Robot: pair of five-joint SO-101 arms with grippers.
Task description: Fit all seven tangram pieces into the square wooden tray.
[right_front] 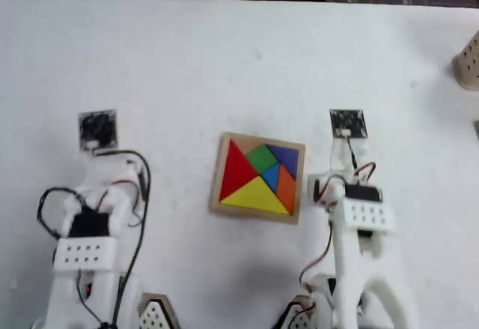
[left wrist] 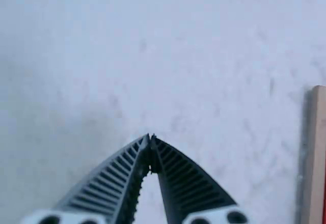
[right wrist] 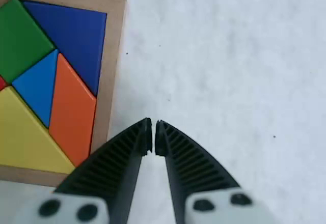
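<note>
You will find the square wooden tray (right wrist: 114,56), pale and smooth-rimmed, flat on the white, faintly mottled desk (right_front: 187,60), just beside the right fingers (right wrist: 145,135) and near the left fingers (left wrist: 147,145), lying between the two. Flat, glossy pieces fill it edge to edge: a red triangle (right_front: 238,170), yellow triangle (right wrist: 25,137), green square (right wrist: 20,40), dark blue triangle (right wrist: 71,35), light blue triangle (right wrist: 36,86) and orange parallelogram (right wrist: 71,112). Both pairs of ribbed black fingers are clenched on nothing.

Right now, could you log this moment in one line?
tray: filled | left gripper: shut | right gripper: shut, beside tray
</note>
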